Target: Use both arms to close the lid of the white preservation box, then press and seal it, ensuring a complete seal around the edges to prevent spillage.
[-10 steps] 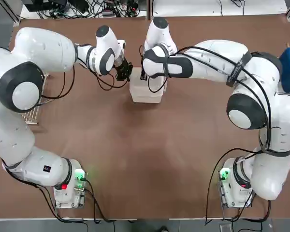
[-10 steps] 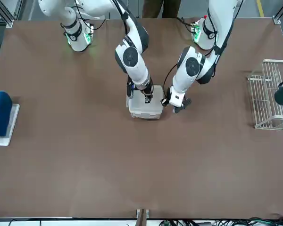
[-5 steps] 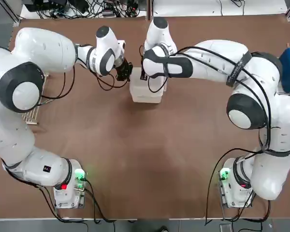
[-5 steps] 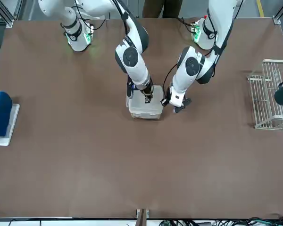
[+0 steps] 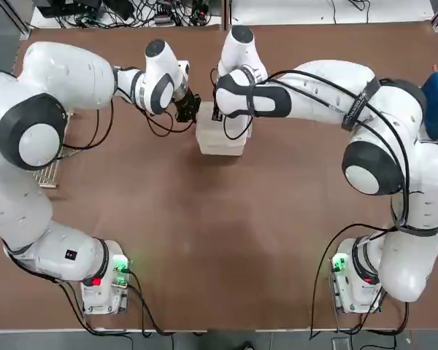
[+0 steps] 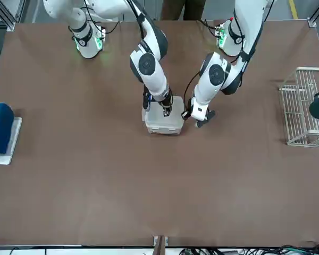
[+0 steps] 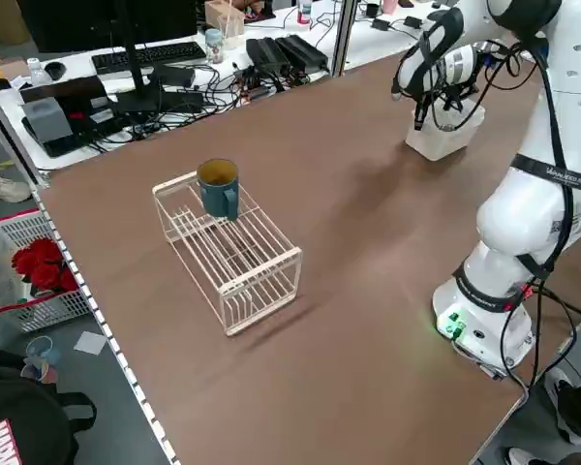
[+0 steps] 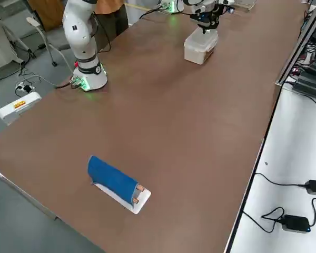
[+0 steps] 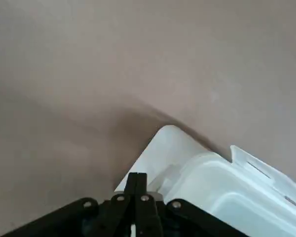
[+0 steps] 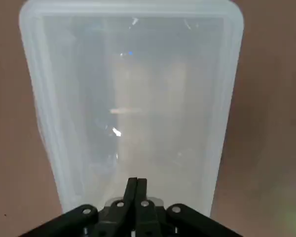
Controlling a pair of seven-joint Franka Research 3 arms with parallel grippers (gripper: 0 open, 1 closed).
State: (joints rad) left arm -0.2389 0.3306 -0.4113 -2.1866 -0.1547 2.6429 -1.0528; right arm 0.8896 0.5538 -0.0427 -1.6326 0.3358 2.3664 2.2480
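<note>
From left to right, as seen from the robot's side: a white wire rack (image 7: pixel 228 262) stands on the brown table well left of the white box, with a blue-green mug (image 7: pixel 219 189) on top. From overhead, the left arm hides most of the rack. The left gripper (image 9: pixel 136 174) is at the box's left edge, jaws closed, with nothing visible between them. The white box (image 5: pixel 221 142) sits toward the table's far side, partly hidden by the arms; whether its edges are fully sealed is hard to tell. The right gripper (image 10: pixel 137 178) is over the box, jaws closed and empty. Well right of the box, a blue roll (image 8: pixel 113 178) lies on a white board (image 8: pixel 139 200). The lettering on the strap (image 5: pixel 361 106) around the right arm is too small to read.
</note>
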